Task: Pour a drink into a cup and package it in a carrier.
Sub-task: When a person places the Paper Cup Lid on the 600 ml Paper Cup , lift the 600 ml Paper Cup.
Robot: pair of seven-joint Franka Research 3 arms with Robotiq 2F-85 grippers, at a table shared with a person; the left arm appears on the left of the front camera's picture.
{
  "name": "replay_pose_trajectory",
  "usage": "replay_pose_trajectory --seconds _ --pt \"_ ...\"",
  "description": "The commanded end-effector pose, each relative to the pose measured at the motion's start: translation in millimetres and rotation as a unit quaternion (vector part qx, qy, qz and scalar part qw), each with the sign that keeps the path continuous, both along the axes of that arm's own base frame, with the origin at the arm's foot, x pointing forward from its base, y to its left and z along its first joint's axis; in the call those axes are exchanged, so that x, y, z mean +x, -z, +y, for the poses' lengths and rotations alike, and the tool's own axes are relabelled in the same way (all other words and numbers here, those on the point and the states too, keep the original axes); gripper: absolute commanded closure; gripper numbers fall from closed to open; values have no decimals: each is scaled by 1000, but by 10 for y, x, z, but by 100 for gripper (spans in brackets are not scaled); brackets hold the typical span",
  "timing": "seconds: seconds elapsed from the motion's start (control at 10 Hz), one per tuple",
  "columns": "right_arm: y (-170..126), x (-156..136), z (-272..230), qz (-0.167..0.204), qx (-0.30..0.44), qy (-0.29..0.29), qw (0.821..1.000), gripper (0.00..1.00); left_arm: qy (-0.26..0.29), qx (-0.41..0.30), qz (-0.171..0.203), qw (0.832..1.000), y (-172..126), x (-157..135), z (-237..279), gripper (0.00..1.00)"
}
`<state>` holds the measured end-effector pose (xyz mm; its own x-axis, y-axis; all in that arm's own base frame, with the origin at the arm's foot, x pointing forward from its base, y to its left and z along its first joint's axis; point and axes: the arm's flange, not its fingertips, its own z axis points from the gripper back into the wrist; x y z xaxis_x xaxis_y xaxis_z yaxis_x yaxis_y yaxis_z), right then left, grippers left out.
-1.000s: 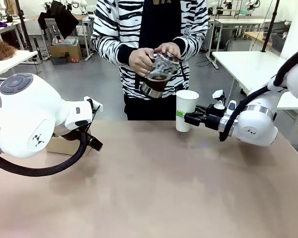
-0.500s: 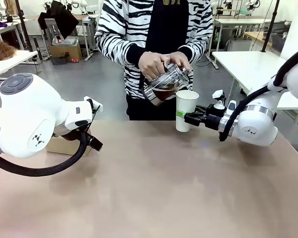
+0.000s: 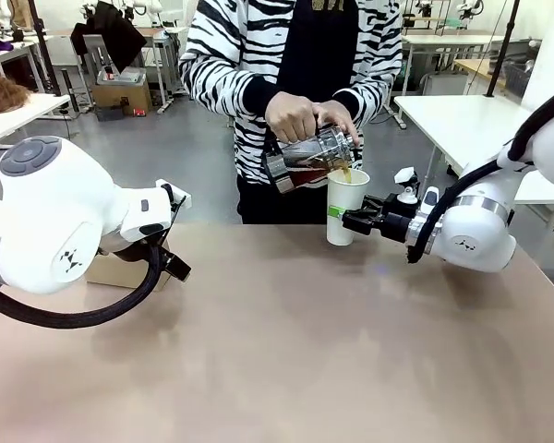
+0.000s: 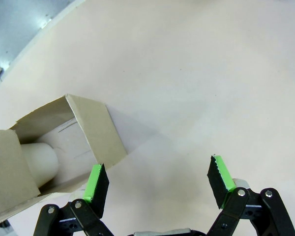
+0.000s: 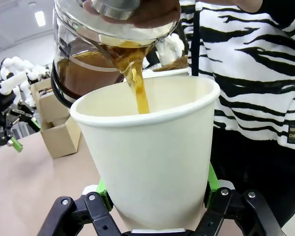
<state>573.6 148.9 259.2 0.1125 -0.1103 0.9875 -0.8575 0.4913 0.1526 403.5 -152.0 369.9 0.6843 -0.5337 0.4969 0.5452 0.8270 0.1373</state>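
1. The right hand (image 5: 157,191) is clamped low on the cup (image 5: 147,157). A person tips a glass pot (image 5: 88,64) just above it and the drink (image 5: 140,93) streams in. Soft paper plus a hard squeeze could buckle the wall.
2. The cup gets heavier as it fills, so it might slide through the pads.
3. If that hand wobbles, coffee could hit the table (image 3: 286,351).
4. The left hand (image 4: 157,184) is spread wide and empty, with the carrier (image 4: 64,142) right beside one finger. A careless swing could knock it.
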Motion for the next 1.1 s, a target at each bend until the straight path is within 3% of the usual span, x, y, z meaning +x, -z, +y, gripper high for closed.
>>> replay_pose_trajectory --seconds 0.0,1.0 --pt "-45 -36 0 3 1 -2 1000 20 0 -1 0 1000 -5 -3 2 0" --pt "-45 -36 0 3 1 -2 1000 20 0 -1 0 1000 -5 -3 2 0"
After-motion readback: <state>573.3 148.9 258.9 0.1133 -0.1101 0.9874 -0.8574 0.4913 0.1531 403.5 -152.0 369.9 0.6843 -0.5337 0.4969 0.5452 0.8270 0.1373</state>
